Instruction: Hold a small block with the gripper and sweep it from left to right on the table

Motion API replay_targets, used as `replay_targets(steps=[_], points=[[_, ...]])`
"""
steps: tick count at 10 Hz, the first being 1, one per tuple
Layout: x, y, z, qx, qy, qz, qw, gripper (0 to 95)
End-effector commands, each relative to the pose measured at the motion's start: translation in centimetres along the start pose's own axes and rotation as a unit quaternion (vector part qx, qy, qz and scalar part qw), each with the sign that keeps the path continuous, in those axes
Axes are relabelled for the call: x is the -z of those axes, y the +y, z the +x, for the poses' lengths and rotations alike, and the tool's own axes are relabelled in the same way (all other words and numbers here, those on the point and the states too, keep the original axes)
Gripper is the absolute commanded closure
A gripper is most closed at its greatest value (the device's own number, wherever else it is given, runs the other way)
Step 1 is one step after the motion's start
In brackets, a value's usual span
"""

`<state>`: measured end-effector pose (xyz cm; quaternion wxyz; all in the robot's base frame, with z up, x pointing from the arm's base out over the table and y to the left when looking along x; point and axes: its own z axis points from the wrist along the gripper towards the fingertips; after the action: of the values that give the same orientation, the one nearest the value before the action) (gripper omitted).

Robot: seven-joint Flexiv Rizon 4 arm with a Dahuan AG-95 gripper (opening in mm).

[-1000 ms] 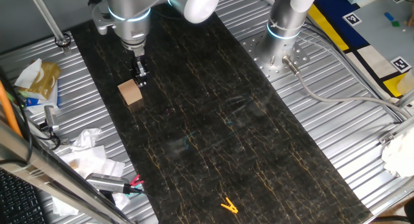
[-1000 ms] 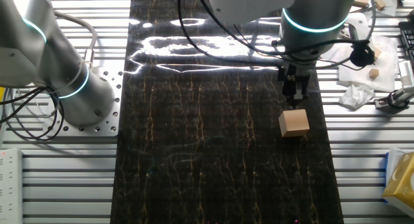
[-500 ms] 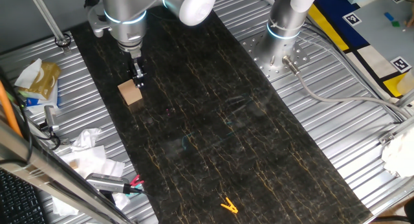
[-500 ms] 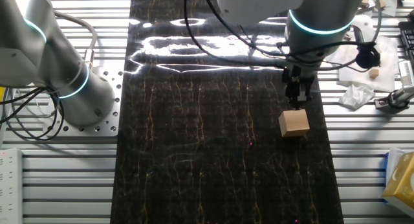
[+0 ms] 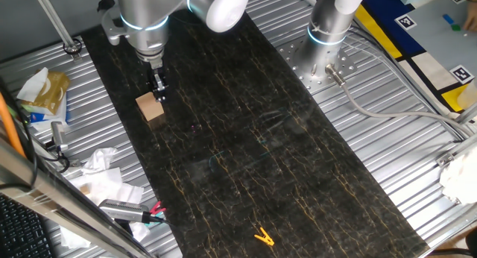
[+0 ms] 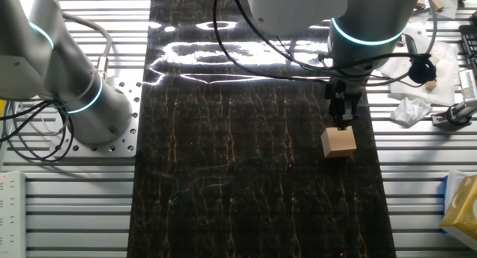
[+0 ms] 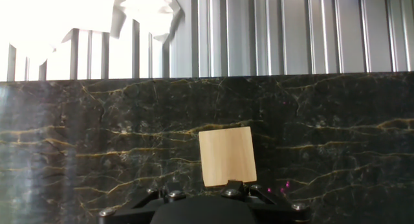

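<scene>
Small black two-finger pincer (image 5: 158, 92), finger spread indiscernible, poised directly above the light tan wooden cube (image 5: 150, 107), which rests below its tips on the gold-veined black table (image 5: 246, 139).

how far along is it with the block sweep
Early. Done: the black two-finger gripper sits just above the light tan wooden cube. In hand: lining up for the grasp; no grip shows. Left: close on the cube and sweep it across the black gold-veined table.

Light tan small block (image 5: 150, 107) below the black gripper (image 5: 159, 94); black table (image 5: 246, 139) with gold veins.
</scene>
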<state>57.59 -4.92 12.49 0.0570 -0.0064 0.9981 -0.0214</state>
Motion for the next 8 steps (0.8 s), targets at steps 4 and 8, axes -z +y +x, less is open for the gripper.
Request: replay_targets(steps=[4, 8], points=[[-0.66, -0.06, 0.01, 0.001, 0.0, 0.0, 1.0, 76.0], [-0.9, -0.04, -0.08, 0.001, 0.002, 0.001, 1.0, 76.0]])
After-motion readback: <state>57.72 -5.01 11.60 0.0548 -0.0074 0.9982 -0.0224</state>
